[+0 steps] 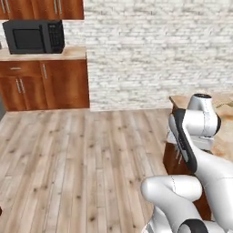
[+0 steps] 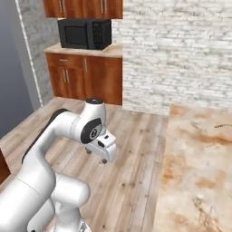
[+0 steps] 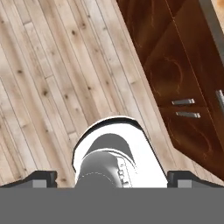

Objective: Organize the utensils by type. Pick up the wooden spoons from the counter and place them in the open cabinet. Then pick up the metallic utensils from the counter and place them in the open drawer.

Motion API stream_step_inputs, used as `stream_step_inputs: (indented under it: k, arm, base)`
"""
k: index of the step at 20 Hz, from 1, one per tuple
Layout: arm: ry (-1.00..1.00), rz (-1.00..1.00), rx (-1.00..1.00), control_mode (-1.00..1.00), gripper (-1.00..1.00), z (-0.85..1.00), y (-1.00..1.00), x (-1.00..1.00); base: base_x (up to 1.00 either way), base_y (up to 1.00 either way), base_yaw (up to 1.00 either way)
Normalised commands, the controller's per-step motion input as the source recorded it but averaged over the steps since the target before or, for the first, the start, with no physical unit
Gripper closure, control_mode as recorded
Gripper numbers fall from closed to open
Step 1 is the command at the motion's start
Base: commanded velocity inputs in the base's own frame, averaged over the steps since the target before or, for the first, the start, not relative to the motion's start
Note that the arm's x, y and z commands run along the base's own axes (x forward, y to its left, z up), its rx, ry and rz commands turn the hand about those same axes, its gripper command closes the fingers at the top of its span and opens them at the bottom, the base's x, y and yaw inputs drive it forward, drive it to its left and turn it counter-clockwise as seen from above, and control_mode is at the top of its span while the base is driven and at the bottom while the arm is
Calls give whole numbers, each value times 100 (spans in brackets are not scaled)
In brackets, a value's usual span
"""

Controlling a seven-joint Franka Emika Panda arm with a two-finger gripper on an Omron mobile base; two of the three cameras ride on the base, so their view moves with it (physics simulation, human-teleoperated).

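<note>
Fingers point(image 3: 43, 177) stand at the bottom of the hand view spread as wide as they go, with nothing between them. They look down on the plank floor point(image 3: 52, 87) just beside the desk's dark wooden cabinet fronts point(image 3: 175, 78).

In the right base view the gripper point(image 2: 99, 156) hangs off the folded arm, over the floor on the near-left side of the desk point(image 2: 190, 172) and well apart from its top.

On the desk's marbled top, toward its far right edge, lies a thin dark line point(image 2: 221, 125) that looks like veining in the surface. A fainter scribble of lines point(image 2: 205, 212) sits near the desk's front edge and is unclear. No wooden spoons can be made out for certain.

As a judgement, a wooden spoon should be light, stiff and not fragile, with a slightly grippy surface. It is best pinched across the handle near its balance point, a little toward the bowl, so that it does not swing. The metallic pieces will likely be slicker, thinner and lower against the desk. They need a squarer, firmer pinch at mid-handle.
</note>
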Motion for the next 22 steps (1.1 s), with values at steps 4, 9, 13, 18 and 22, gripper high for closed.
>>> stream_step_inputs:
  k: [4, 9, 13, 18, 22]
  arm:
    - [0, 0, 0, 100, -100, 0, 0, 0]
    - [0, 0, 0, 100, -100, 0, 0, 0]
    - [0, 0, 0, 100, -100, 0, 0, 0]
    - [0, 0, 0, 100, -100, 0, 0, 0]
    - [0, 0, 0, 100, -100, 0, 0, 0]
  base:
    - [100, 39, -15]
    - [97, 43, -33]
    - [63, 43, -79]
    - [56, 40, -86]
    - [56, 40, -86]
